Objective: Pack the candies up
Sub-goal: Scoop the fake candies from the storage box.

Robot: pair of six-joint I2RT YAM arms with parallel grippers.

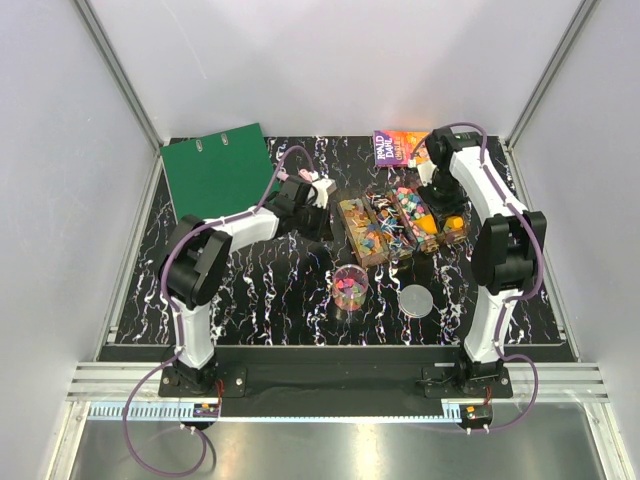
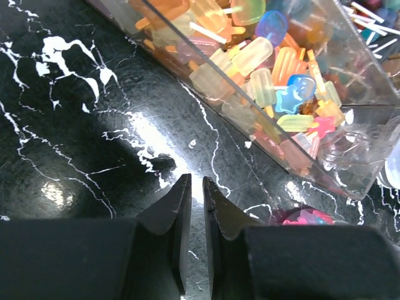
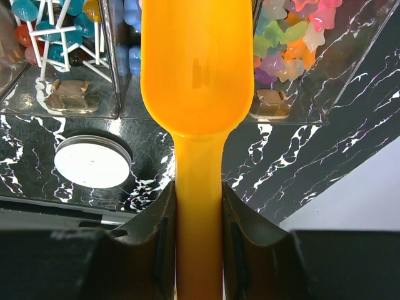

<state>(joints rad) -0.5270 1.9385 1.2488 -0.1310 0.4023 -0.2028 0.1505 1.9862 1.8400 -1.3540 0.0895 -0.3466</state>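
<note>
At two o'clock our right jaws clamp a yellow plastic scoop [image 3: 197,94]; our left jaws, barely parted, hold nothing

- right claw [image 3: 197,195] clamped on the handle of an orange-yellow scoop [image 3: 197,75], black fingers [image 3: 159,231] pressed to either side of it
- scoop bowl empty, pointing away from the camera, its front edge out of frame at the top
- right bin [image 3: 340,65], clear plastic, holds pastel star-shaped candies [image 3: 284,37] in pink, green, orange and purple
- left bin [image 3: 37,103], clear plastic, holds round lollipops [image 3: 28,9] on white sticks, blue, orange and red
- blue sweets [image 3: 131,59] between the bins, partly hidden by the scoop
- bronze latch [image 3: 70,95] at the foot of each bin
- white round lid [image 3: 92,161] flat on the black marbled counter [image 3: 300,156], left of the handle
</note>
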